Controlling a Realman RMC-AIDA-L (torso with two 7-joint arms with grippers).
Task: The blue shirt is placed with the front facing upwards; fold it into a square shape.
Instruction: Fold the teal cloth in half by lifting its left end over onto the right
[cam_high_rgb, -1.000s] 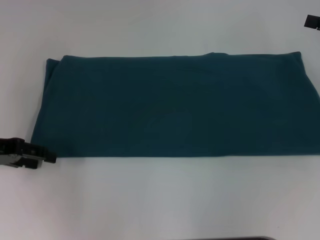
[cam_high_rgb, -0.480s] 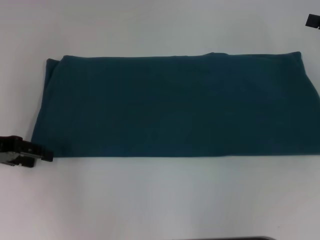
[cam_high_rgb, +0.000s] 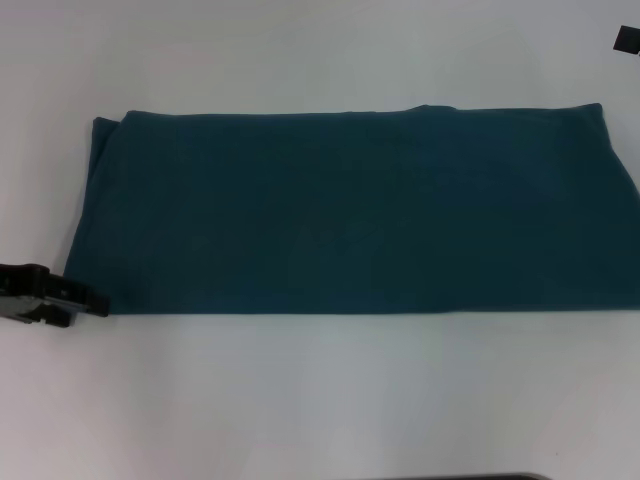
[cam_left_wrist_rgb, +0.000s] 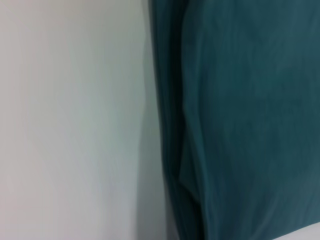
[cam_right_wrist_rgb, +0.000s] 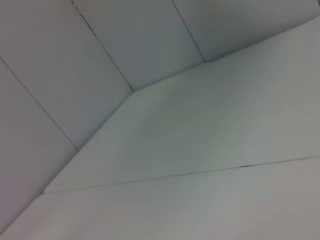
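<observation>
worktop (cam_high_rgb: 320, 400): one white surface, carrying everything in view.

the blue shirt (cam_high_rgb: 350, 210): one garment, already reduced to a long band, lying flat across the middle of the worktop. its long axis is running from the worktop's left side to its right side, with the right end reaching the edge of the head view. no lettering, collar or sleeve is showing on the upper face. the left wrist view is looking onto the stacked layer edges at the shirt's left end (cam_left_wrist_rgb: 175, 150), so several plies are lying there.

left gripper (cam_high_rgb: 95, 303): sitting low at the worktop's left side, its tip just beside or touching the shirt's near-left corner; contact is too fine to call. the shirt is lying to its right and slightly farther back. whether its fingers are spread or closed, i cannot tell.

right gripper (cam_high_rgb: 626, 40): only a dark corner is showing near the far-right corner of the worktop, well apart from the shirt, apparently parked; opening cannot be told.

judgement: the left arm is much the nearer. the remaining fold is probably across the long axis, left end carried toward the right end.

count: shirts 1, grippers 2.
</observation>
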